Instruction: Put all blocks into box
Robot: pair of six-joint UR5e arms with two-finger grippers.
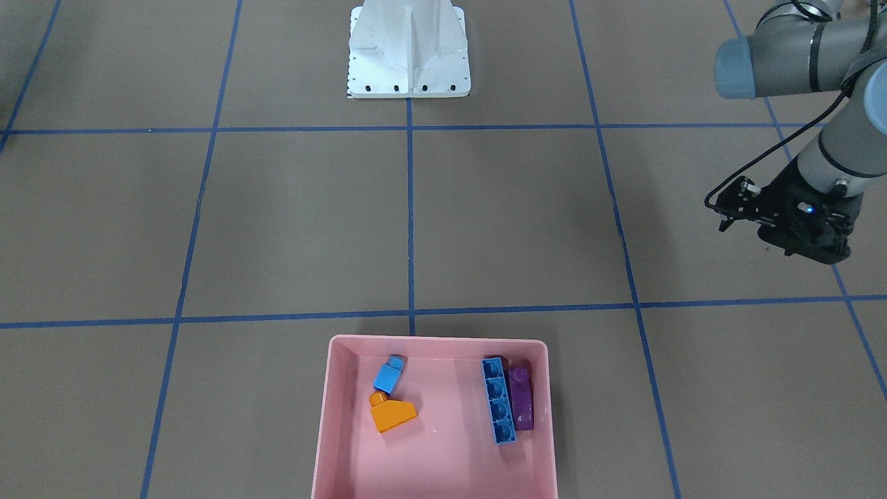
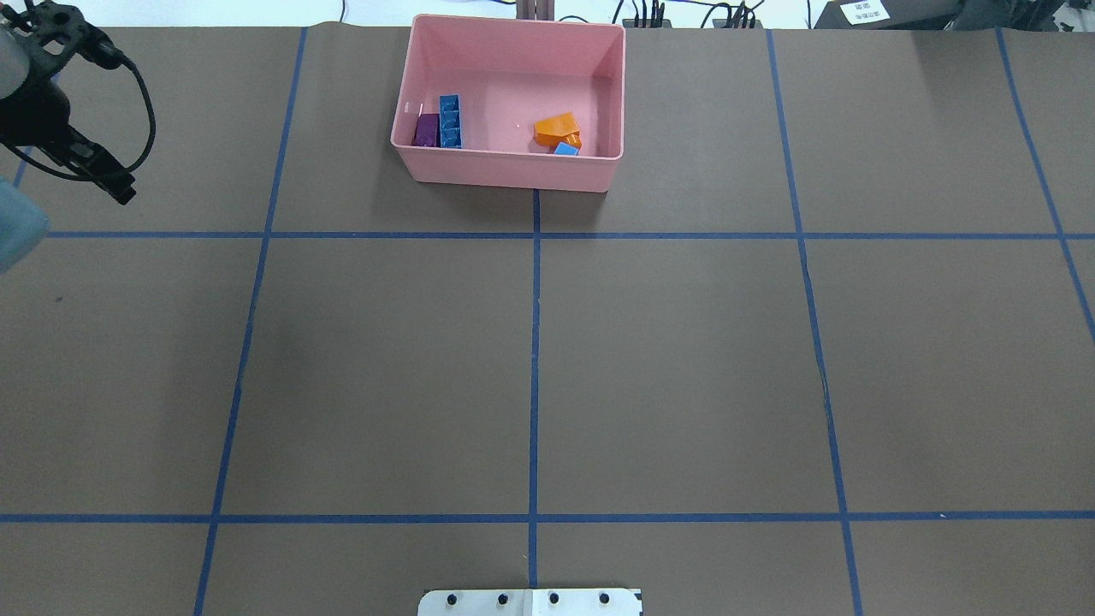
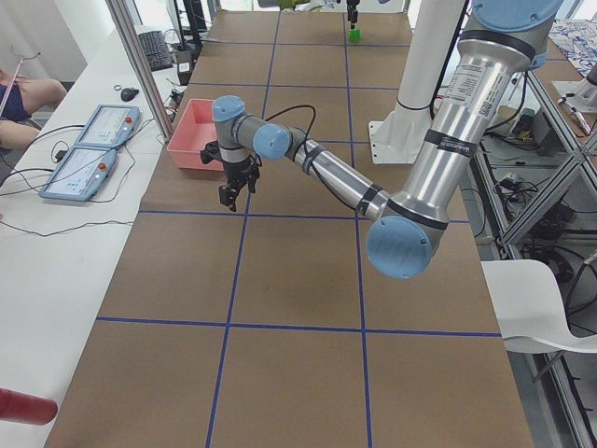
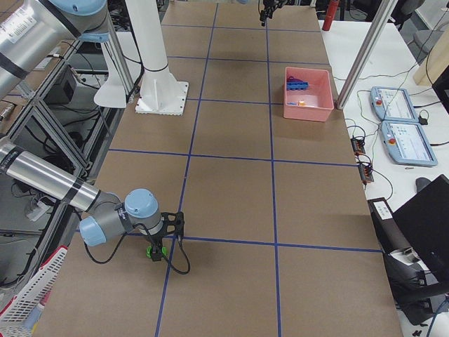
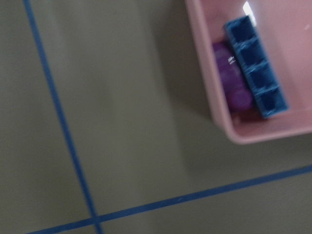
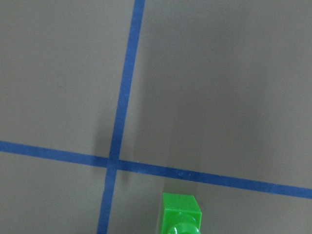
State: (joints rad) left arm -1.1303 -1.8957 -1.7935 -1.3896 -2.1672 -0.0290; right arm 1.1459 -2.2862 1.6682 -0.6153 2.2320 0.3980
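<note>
The pink box holds four blocks: a small blue one leaning on an orange sloped one, and a long blue bar beside a purple one. My left gripper hangs open and empty over the table, off to the box's side. The left wrist view looks down on the long blue bar and the purple block. A green block sits on the table by a tape crossing. My right gripper is at the green block, and I cannot tell its state.
The white robot base stands opposite the box. Blue tape lines divide the brown table into squares. Beside the table is a bench with control pendants, and a red cylinder lies on it.
</note>
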